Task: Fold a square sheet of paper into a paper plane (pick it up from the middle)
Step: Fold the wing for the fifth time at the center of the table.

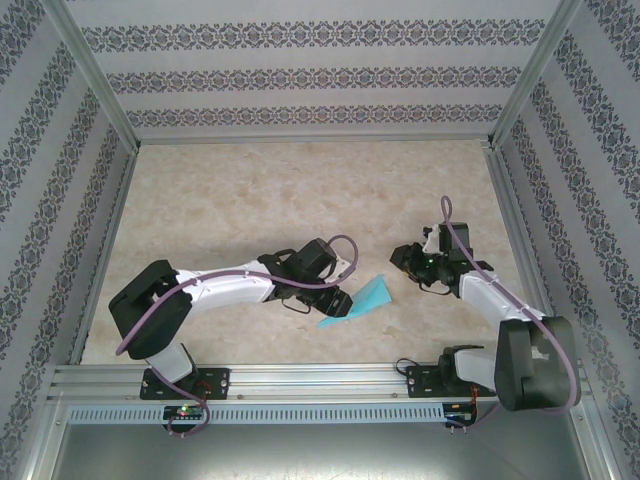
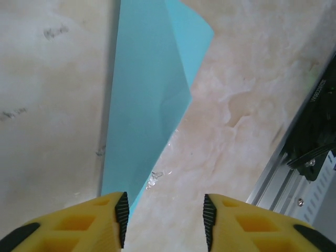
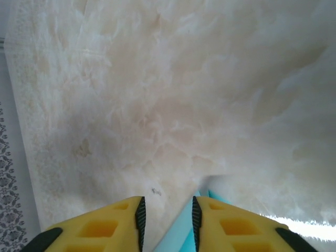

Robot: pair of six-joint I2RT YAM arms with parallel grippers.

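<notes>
On the table (image 1: 250,200), between the two arms and near the front edge, the paper plane (image 1: 362,303) lies flat as a slim folded wedge, its narrow end towards the left gripper (image 1: 338,300) and its wider end towards the right gripper (image 1: 398,262). In the left wrist view the jaws stand moderately apart with bare table between them. The pointed end of the paper runs up beside one pad, and nothing is pinched. In the right wrist view the jaws stand at a narrow gap. A corner of the paper shows low in that gap, close against one finger, while the other pad is clear of it, so it does not look clamped.

The plane is likely very light and thin, stiff only along its folds and floppy across the flat panels. One flap lifts a little at the wide end in the left wrist view, so the creases look soft and could spring open. It would slide easily on the smooth table if nudged, and a hard squeeze or a pinch at a loose corner would probably crumple or unfold it. The best hold is probably on the long centre fold, about midway along, where the layers are stacked and stiffest, with the pads closing gently across that ridge, not on a wing
</notes>
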